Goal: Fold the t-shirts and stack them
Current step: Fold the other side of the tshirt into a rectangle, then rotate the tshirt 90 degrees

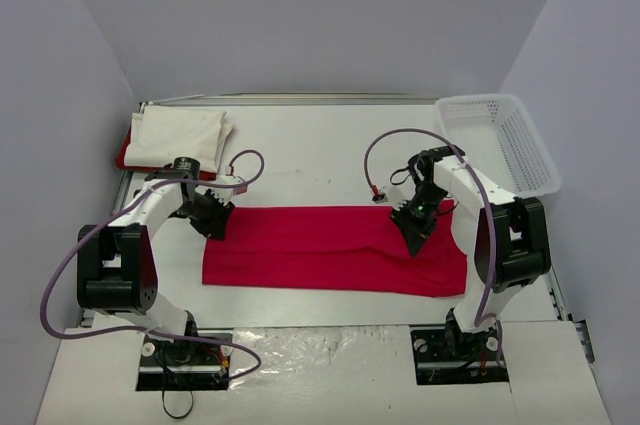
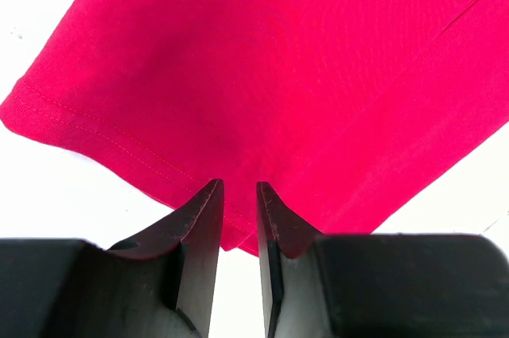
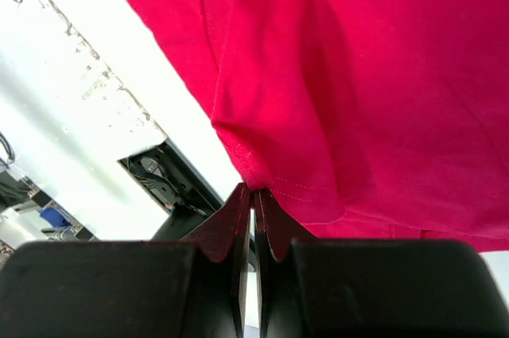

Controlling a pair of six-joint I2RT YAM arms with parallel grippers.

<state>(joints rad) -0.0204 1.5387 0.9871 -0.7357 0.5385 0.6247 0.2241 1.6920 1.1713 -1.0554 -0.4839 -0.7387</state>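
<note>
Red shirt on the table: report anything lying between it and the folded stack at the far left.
No loose object does. Only the left arm reaches across the table between the red shirt and the stack.

One bright red cloth t-shirt [image 2: 302, 75], ahead of the left gripper [image 2: 238, 184]: cut off by the top and right edges of the left wrist view; near hem runs behind the fingertips, contact not tellable. In the right wrist view, cut off likewise; the hem bit nipped by the right gripper [image 3: 253, 191] is hidden between its closed fingers. One second red t-shirt [image 1: 123, 155], beyond the left gripper: mostly hidden beneath the folded white t-shirt [image 1: 178, 135].
</note>
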